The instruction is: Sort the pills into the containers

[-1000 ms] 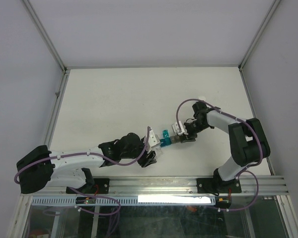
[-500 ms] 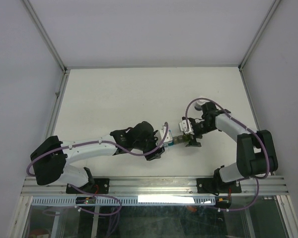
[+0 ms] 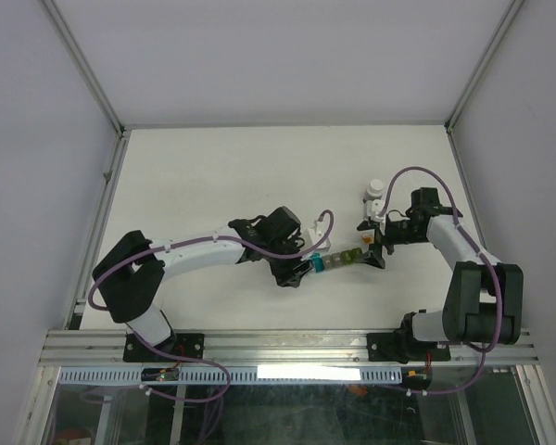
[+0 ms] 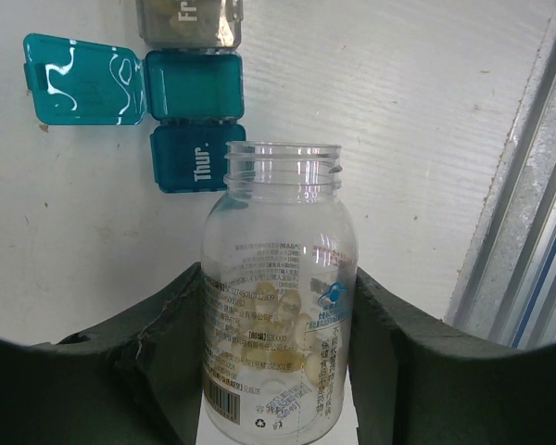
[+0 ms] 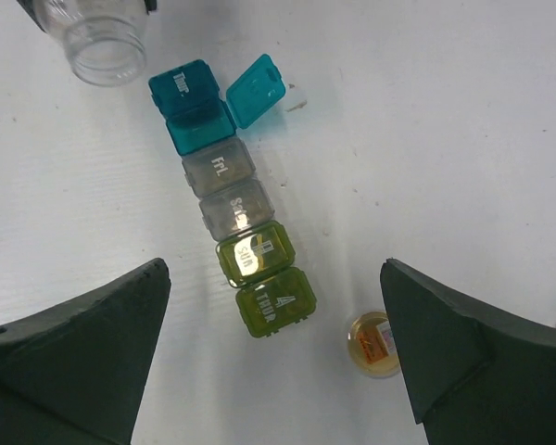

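The containers [image 5: 236, 209] form a strip of joined small compartments on the white table: blue, teal, two grey, olive and yellow-green. The teal compartment [image 4: 193, 85] has its lid [image 4: 83, 79] flipped open; the others are closed. My left gripper [image 4: 278, 278] is shut on an uncapped clear bottle [image 4: 280, 232] with pale yellow pills [image 4: 278, 324] inside. The bottle's mouth is just short of the blue end of the strip. My right gripper [image 5: 276, 273] hangs open above the olive end, holding nothing. From above, the containers [image 3: 338, 260] lie between the left gripper [image 3: 301, 267] and the right gripper [image 3: 375, 246].
A tan bottle cap [image 5: 375, 345] lies on the table beside the yellow-green end. A small bottle with a white cap [image 3: 375, 193] stands just behind the right gripper. The metal rail [image 4: 528, 232] of the table's near edge runs close by the left gripper.
My left arm has carried the clear bottle a little toward the table's far side, still near the strip's blue end. My right gripper has opened wide and drawn back rightward off the strip.
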`<state>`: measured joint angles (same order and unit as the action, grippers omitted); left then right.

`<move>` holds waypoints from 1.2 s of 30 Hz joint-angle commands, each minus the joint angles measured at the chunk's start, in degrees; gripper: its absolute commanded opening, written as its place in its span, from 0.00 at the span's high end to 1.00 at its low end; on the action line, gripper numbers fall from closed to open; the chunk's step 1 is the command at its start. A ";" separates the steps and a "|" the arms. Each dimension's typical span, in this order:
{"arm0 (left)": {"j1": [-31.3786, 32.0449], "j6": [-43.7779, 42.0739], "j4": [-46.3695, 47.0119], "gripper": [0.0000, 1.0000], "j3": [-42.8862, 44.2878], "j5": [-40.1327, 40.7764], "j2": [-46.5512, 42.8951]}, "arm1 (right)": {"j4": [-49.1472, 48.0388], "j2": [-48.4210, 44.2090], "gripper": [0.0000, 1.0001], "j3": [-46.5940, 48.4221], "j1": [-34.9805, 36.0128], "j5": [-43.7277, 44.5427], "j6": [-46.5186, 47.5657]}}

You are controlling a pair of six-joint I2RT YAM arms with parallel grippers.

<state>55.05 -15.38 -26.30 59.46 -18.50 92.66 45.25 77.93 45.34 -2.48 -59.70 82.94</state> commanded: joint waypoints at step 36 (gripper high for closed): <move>-1.96 0.27 -19.19 1.00 22.94 0.22 16.25 | 9.96 4.68 0.01 3.35 -4.11 -8.35 4.45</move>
<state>53.52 -15.81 -44.21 79.07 -18.31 108.55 54.28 82.39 46.52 -6.13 -65.58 86.08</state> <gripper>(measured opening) 0.519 0.993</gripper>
